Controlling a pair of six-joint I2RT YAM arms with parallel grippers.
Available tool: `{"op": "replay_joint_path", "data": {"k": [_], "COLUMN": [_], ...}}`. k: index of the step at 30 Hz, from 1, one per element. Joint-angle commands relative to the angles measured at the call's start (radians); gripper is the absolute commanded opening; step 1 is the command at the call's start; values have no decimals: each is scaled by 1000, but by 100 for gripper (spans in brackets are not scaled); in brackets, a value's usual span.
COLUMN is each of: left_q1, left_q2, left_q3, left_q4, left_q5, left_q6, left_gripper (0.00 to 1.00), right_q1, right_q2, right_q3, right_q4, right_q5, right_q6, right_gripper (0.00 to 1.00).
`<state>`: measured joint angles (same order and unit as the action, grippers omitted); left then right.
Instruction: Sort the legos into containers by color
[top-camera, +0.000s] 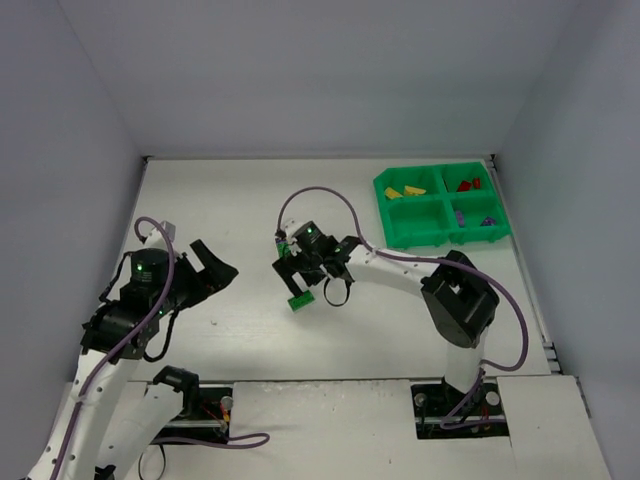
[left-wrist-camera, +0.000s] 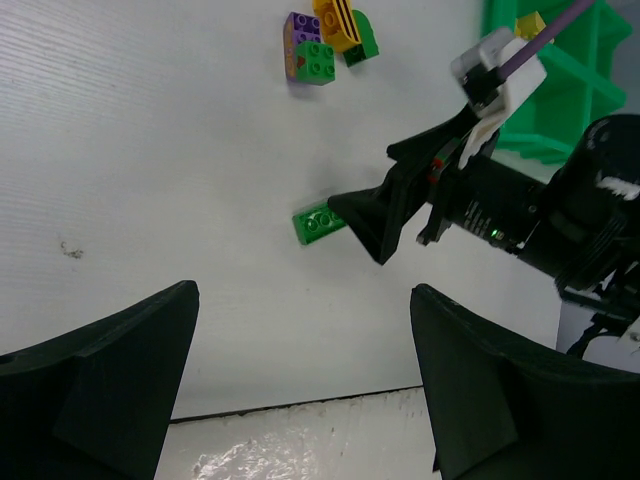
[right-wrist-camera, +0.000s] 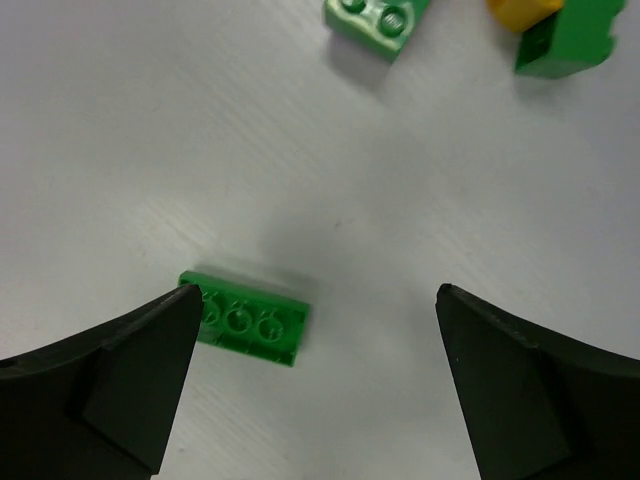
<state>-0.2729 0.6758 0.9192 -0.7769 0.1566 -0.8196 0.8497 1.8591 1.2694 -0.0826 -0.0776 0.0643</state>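
Arms: 2, white w/ black joints. The left arm (top-camera: 120, 330) and right arm (top-camera: 400, 270) are both reaching out over the desk (top-camera: 230, 200).
Cables: 2 purple cables (top-camera: 320, 192), one looping along each arm.
Pincers: 2. The right pincer (right-wrist-camera: 318, 295) is standing w/ fingers wide apart, clamping nothing. The left pincer (left-wrist-camera: 303, 290) is also standing apart, nothing btwn its fingers, hanging over bare desk.
Tray: 1, bright green tray (top-camera: 425, 240), 4 compartments in a 2x2, sitting at the far right corner of the desk.
Loose legos: 5.
- The flat green brick (right-wrist-camera: 245, 325) is lying on the desk btwn the right pincer's fingers, right beside one fingertip; can't tell if touching.
- The other 4 are bunching together farther off: purple brick (left-wrist-camera: 297, 35), green brick (left-wrist-camera: 316, 62) touching it, yellow brick (left-wrist-camera: 335, 20), rounded green piece (left-wrist-camera: 364, 35).
Sorted legos: yellow legos (top-camera: 405, 190) are lying in the far-left compartment, red legos (top-camera: 465, 185) far-right, purple legos (top-camera: 487, 221) near-right. Approx 2 each, too small for a sure count.
Surface: white desk, faint grain lines, one small dark smudge (left-wrist-camera: 70, 248).
Room: pale grey walls (top-camera: 300, 70) closing in on three sides.
Hard to see: in the top view the bunch is mostly hiding under the right arm. In the right wrist view the frame edge is cutting off the yellow brick and the green ones. In the left wrist view the tray is running off-frame.
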Motion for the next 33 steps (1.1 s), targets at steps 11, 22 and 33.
{"op": "replay_joint_path", "data": {"k": [11,22,33], "left_q1": [1,1,1], "left_q2": [13,-25,-24], "left_q3": [36,53,56], "left_q4": [2,-58,-50], "left_q5": [11,0,1], "left_q6": [2,23,30], "left_gripper": [80,80,80], "right_q1": [121,172,122], "right_q2": [9,97,0], "right_q3": [-16,-1,-30], "right_q4": [10,-6,-16], "right_q5": [59,153,305], "right_q6": [150,215,180], "right_gripper": [100,93,18]}}
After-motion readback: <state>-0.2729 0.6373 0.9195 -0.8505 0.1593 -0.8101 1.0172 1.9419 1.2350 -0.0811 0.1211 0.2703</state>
